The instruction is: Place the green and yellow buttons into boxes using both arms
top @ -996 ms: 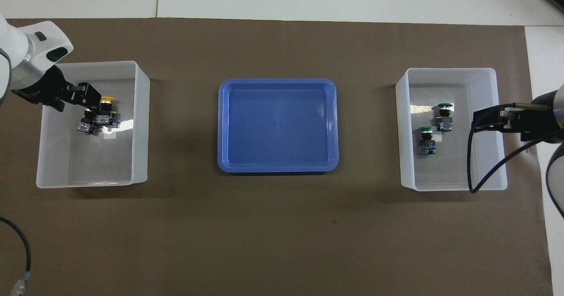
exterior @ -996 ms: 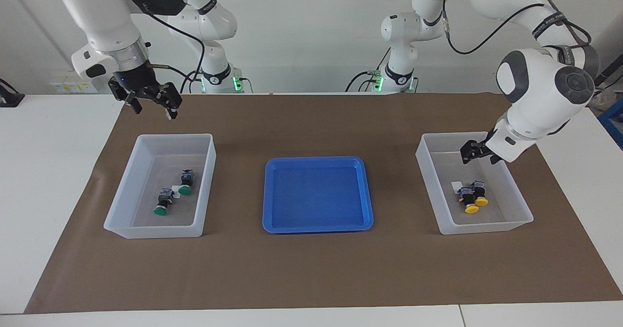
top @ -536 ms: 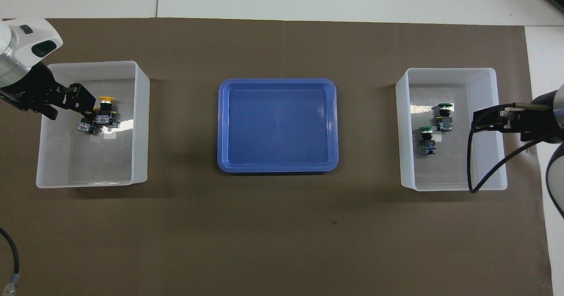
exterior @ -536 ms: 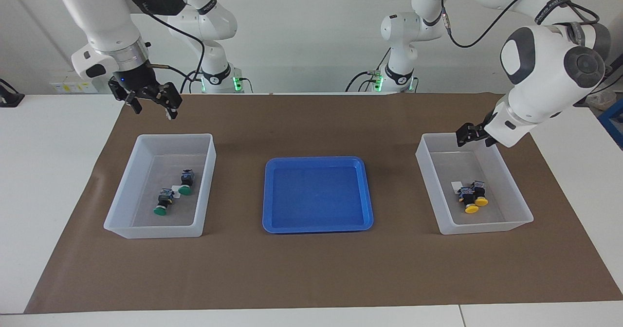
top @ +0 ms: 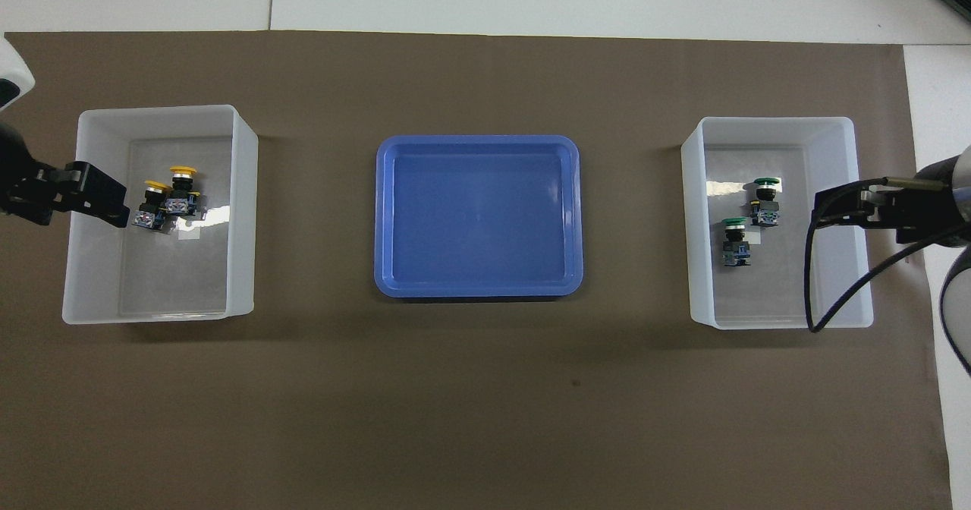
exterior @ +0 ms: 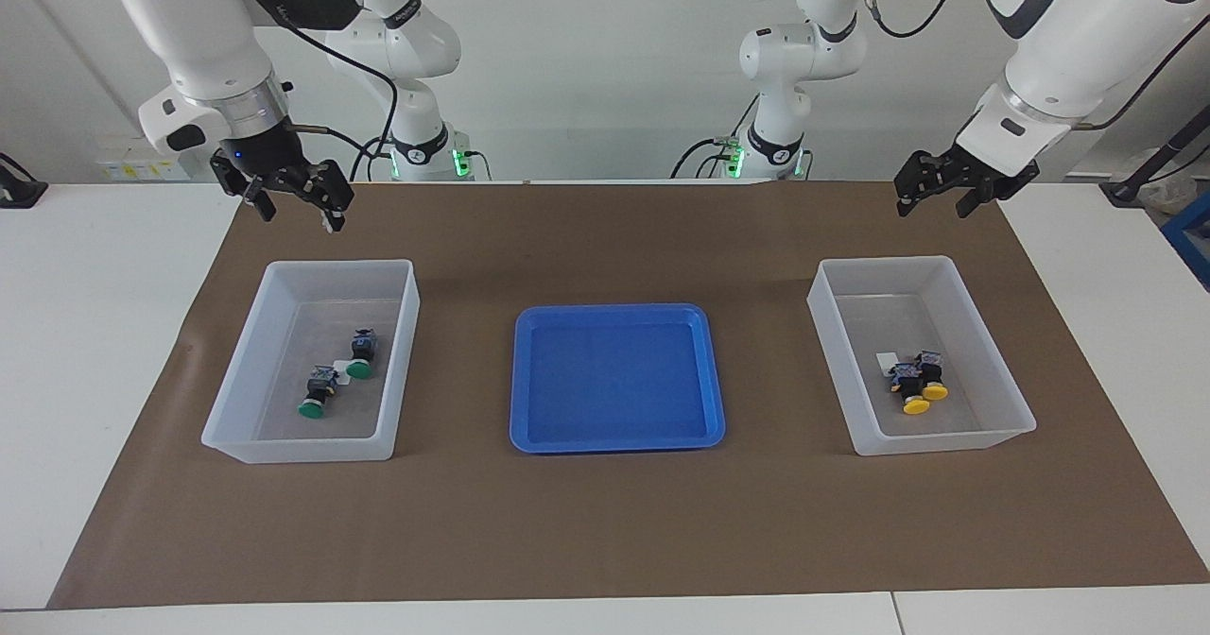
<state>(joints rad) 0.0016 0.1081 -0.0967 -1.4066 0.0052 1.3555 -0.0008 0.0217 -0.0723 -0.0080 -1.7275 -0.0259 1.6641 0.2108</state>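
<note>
Left gripper (exterior: 931, 185) is raised over the yellow buttons' box (exterior: 1002, 427), fingers apart, holding nothing. Right gripper (exterior: 293, 196) hangs likewise spread and empty beside the green buttons' box (exterior: 236, 427).

Yellow buttons (exterior: 915, 385) and green buttons (exterior: 336, 380) lie inside their boxes; blue tray (exterior: 704, 427) sits between.

Risk: little remains; a low arm swing could clip a box wall and shove it.

The white label slips inside the boxes show no readable writing.

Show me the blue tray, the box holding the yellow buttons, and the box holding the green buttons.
blue tray (exterior: 619, 446): facing view, on its rim.
box with the yellow buttons (exterior: 945, 441): facing view, on its outer wall.
box with the green buttons (exterior: 298, 448): facing view, on its outer wall.
</note>
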